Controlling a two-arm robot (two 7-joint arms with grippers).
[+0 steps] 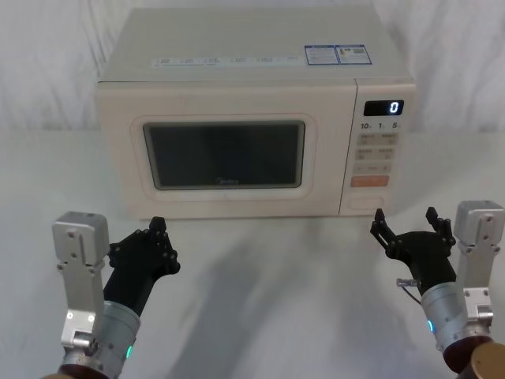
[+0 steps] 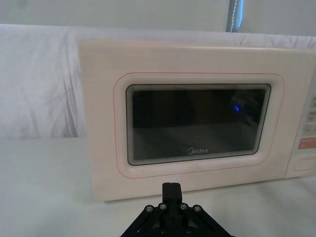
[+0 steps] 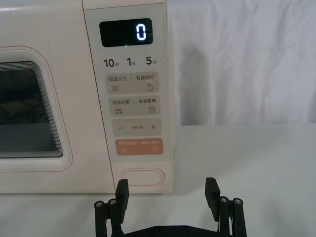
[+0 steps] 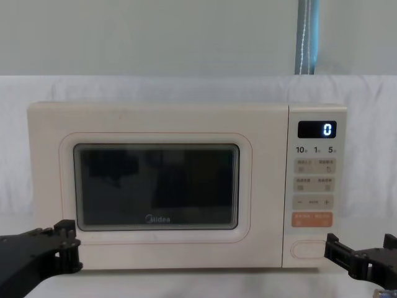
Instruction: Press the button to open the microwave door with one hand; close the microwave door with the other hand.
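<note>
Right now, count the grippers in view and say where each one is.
2. The left gripper, fingers shut, sits low before the microwave door's left corner. The right gripper, fingers open, sits just right of the button, apart from it.

White tablecloth [image 1: 260, 268] under microwave, white drape [image 4: 155, 87] behind, blue labels [image 1: 338, 54] on top
</note>
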